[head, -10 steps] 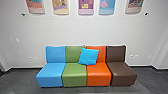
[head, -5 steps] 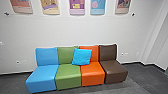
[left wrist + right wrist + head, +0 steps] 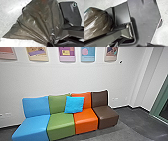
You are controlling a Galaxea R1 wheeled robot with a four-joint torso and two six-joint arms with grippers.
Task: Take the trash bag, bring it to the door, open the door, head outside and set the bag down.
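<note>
A dark, thin trash bag (image 3: 41, 21) fans out in the left wrist view from a tightly gathered neck. My left gripper (image 3: 50, 43) is shut on that neck, and folds of plastic spread from it. In the right wrist view the bulging, shiny side of the same trash bag (image 3: 97, 23) lies beside the robot's own dark parts. The state of my right gripper cannot be made out there.
A row of blue, green, orange and brown seats (image 3: 86, 122) with a blue cushion (image 3: 74, 104) stands along the white wall (image 3: 60, 79). Posters hang above. A green frame (image 3: 160, 100) with dark glass rises at the right edge.
The head camera has turned to the right: the seats and posters have shifted left across the view, and the wall corner and green frame have come into sight.
</note>
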